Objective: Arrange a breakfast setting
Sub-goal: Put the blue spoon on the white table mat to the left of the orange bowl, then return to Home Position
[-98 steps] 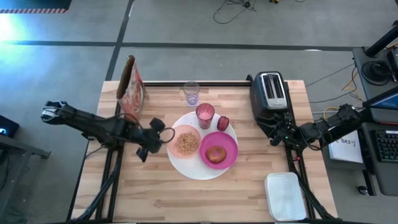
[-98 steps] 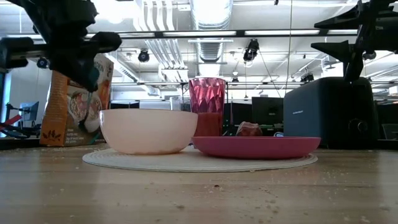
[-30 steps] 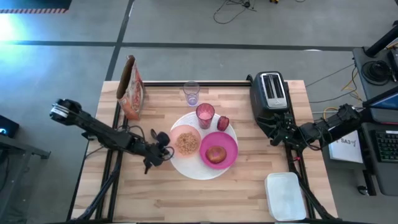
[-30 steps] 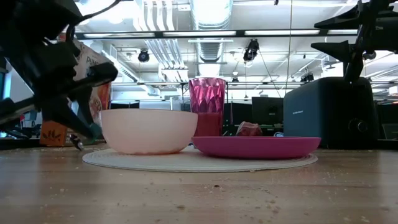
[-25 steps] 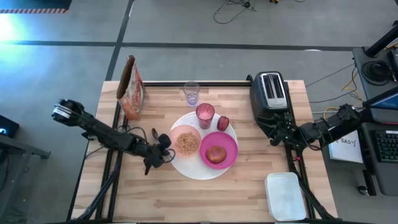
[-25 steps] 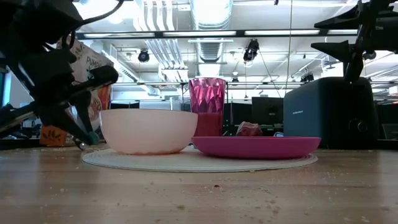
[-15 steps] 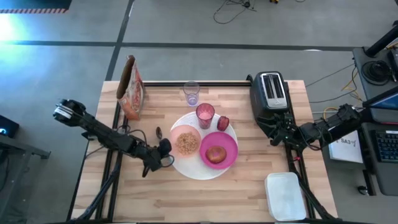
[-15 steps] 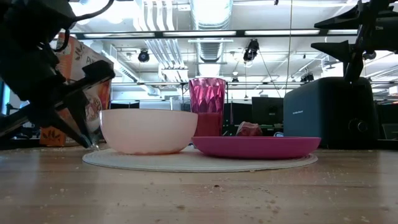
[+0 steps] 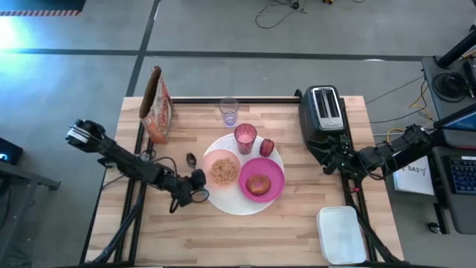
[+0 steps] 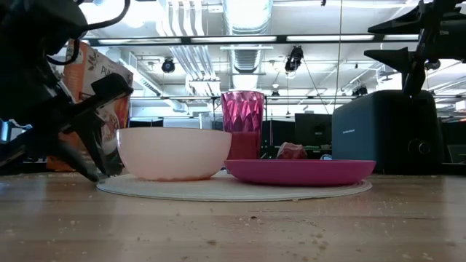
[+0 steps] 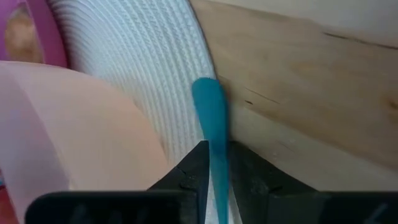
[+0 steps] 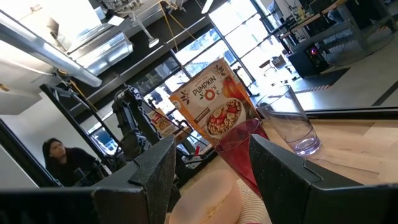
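Note:
A large white plate (image 9: pixel 223 202) carries a pale pink bowl (image 9: pixel 222 170) of cereal, a magenta plate (image 9: pixel 272 173) with a brown bun (image 9: pixel 258 184), a pink cup (image 9: pixel 245 137) and a small red food (image 9: pixel 266 147). A teal-handled spoon (image 9: pixel 190 159) lies on the table along the white plate's left rim, its bowl end toward the far edge. My left gripper (image 9: pixel 195 196) is low at the spoon's handle, just starting to open. My right gripper (image 12: pixel 211 180) waits open near the toaster, with nothing between its fingers. My left gripper has the spoon's teal handle (image 11: pixel 214 163) between its two slightly open fingers, a little back from the handle's free end (image 11: pixel 208 99). The fingers (image 11: pixel 196 169) slant down from the table's left and lie across the handle. The handle lies where the white plate's rim meets the wood.
A black toaster (image 9: pixel 325 109) stands at the far right, a clear tumbler (image 9: pixel 229 112) behind the plate, a cereal box (image 9: pixel 156 104) at the far left, a white lidded container (image 9: pixel 341 234) at the near right. Bare wood lies near and left of the plate.
My left gripper has sunk to the table, shifted a little toward the near edge and rolled about its own line. The spoon has come down with it and now lies along the plate's left rim, its bowl end showing on the wood.

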